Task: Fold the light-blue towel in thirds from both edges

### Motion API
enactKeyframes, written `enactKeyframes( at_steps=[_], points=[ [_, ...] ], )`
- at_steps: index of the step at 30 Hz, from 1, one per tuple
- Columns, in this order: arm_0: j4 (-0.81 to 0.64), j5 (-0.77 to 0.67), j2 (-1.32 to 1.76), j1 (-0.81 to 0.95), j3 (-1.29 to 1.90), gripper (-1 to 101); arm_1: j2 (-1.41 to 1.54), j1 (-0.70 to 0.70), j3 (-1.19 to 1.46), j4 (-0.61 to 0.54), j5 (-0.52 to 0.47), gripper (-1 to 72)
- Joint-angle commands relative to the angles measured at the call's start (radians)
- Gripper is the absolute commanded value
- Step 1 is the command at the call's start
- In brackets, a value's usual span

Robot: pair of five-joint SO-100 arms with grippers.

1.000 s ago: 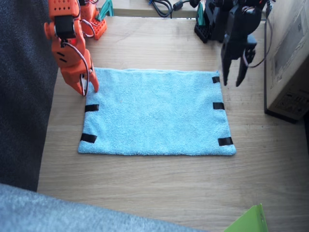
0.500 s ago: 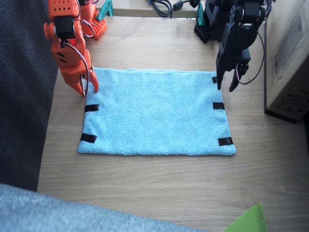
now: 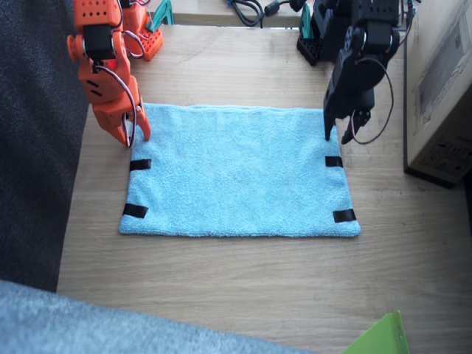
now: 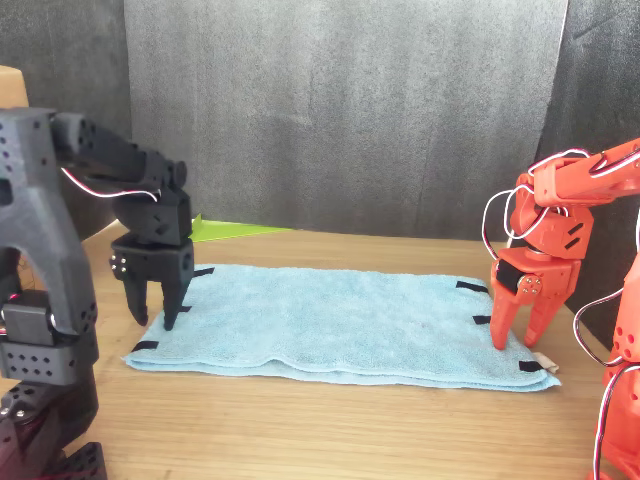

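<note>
The light-blue towel (image 3: 236,173) (image 4: 340,325) lies flat on the wooden table, with black tape strips on both short edges (image 3: 140,164) (image 3: 333,161). My right gripper (image 3: 135,134) (image 4: 522,342), orange, is open and points down, its tips at the towel's far corner on that short edge. My left gripper (image 3: 337,137) (image 4: 152,318), black, is open too. It points down at the far corner of the opposite short edge, tips just above or on the cloth. Neither holds anything. A small white tag (image 4: 545,362) sticks out near the right gripper.
A cardboard box (image 3: 442,88) stands close beside the left arm. Dark grey fabric (image 3: 37,147) borders the table on the right arm's side. A green sheet (image 3: 380,335) pokes in at the near corner. Cables (image 3: 247,11) lie at the far edge.
The left gripper has come down and swung inward onto the towel's far corner, its jaws narrowing a little. The right arm and the towel have not moved.
</note>
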Motion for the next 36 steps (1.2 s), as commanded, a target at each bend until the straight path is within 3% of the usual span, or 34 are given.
enactKeyframes(
  at_steps=[1,7,17,25,36],
  points=[
    [0.031,0.009,-0.009,0.008,-0.046,16,-0.006,0.018,-0.011,-0.002,0.005,21.5],
    [0.046,0.002,-0.035,0.017,-0.063,7,-0.028,0.02,-0.021,0.002,0.002,19.9],
    [0.054,0.006,-0.046,0.023,-0.067,5,-0.061,0.02,-0.038,0.008,0.005,17.8],
    [0.052,0.003,-0.032,0.02,-0.052,3,-0.063,0.029,-0.04,0.014,0.003,6.0],
    [0.043,-0.002,-0.011,0.02,-0.028,1,-0.044,0.035,-0.04,0.032,0.015,0.2]
  ],
)
